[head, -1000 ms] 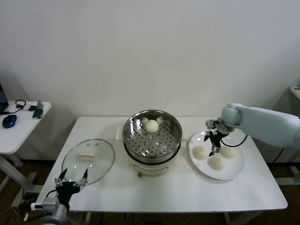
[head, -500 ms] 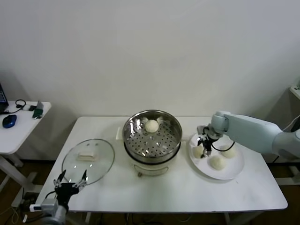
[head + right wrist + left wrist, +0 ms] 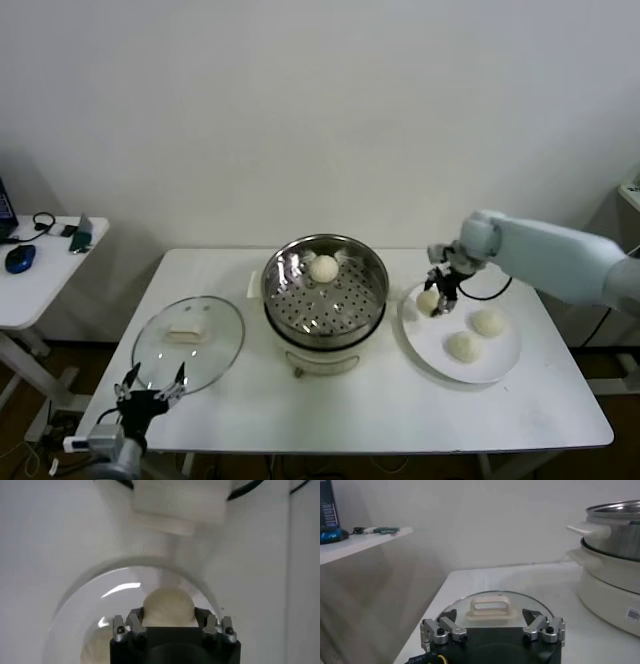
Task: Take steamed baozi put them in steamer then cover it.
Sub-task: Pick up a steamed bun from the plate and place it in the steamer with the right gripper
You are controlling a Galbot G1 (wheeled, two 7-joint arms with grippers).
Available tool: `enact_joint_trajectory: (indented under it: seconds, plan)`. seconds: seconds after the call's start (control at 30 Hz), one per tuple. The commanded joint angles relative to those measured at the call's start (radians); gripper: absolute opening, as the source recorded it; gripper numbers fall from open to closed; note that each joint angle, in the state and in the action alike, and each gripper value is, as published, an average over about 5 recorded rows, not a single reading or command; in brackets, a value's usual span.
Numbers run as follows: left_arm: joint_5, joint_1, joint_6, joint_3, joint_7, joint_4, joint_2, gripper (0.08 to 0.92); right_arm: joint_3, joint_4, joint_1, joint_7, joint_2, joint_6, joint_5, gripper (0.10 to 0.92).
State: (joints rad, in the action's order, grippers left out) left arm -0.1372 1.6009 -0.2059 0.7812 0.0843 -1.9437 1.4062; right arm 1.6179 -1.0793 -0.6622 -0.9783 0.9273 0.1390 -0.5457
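The right end effector (image 3: 437,297) holds a steamed baozi (image 3: 429,300) between its fingers; the right wrist view shows the bun (image 3: 168,609) seated between the two pads, the fingers drawn in against its sides. It looks lifted just clear of the white plate (image 3: 424,340), though from the head view I cannot be sure it has left the surface. Two more buns (image 3: 488,322) (image 3: 461,345) lie on the plate just beyond and below the end effector, on the side away from the steamer (image 3: 325,290).

The steamer stands beside the end effector toward the robot's left, its steel basket open, with one bun (image 3: 323,268) already resting on the perforated floor near the far wall.

So the step in hand is the carry of the second bun. The next move calls for raising it high enough to clear the basket rim, travelling across to a bare patch of the floor apart from the bun already there, then lowering and opening.

The left end effector (image 3: 492,629) waits at the counter's near edge, fingers spread wide and empty, just short of the glass cover (image 3: 188,337), which lies flat on the counter (image 3: 380,410) with its handle up.
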Motion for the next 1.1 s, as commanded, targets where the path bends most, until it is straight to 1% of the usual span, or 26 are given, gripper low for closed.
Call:
enact_joint_trajectory:
  seconds: [0.03,0.13,0.23,0.37,0.5,0.63,0.8,0.97,1.1]
  plan:
    - [0.001,-0.001,-0.001,-0.003,0.000,-0.003,0.000,0.823,0.177,-0.131,-0.410,-0.076,-0.005,-0.014,-0.172,0.679]
    - [0.001,0.000,-0.001,-0.004,0.001,-0.009,-0.001,0.823,0.128,-0.183,-0.477,-0.067,0.035,0.023,-0.264,0.679]
    - [0.001,0.001,-0.001,-0.004,0.001,-0.014,-0.001,0.823,0.042,-0.244,-0.477,-0.034,0.090,0.076,-0.326,0.679]
    - [0.000,0.002,-0.002,-0.005,0.001,-0.024,0.001,0.823,-0.031,-0.307,-0.413,0.022,0.179,0.131,-0.357,0.679]
    - [0.000,0.002,-0.002,-0.003,0.002,-0.027,0.001,0.823,-0.040,-0.318,-0.316,0.078,0.286,0.161,-0.344,0.679]
    - [-0.005,0.001,-0.001,0.001,0.002,-0.025,-0.002,0.823,-0.030,-0.274,-0.211,0.108,0.375,0.174,-0.306,0.679]
    - [-0.010,0.001,-0.002,0.006,0.000,-0.021,-0.006,0.823,-0.020,-0.155,-0.096,0.130,0.465,0.172,-0.223,0.679]
    - [-0.012,0.001,-0.003,0.008,-0.001,-0.019,-0.006,0.823,-0.040,-0.051,0.003,0.138,0.513,0.170,-0.159,0.679]
    - [-0.012,0.001,-0.002,0.005,-0.003,-0.014,-0.005,0.823,-0.047,-0.002,0.052,0.145,0.531,0.168,-0.116,0.679]
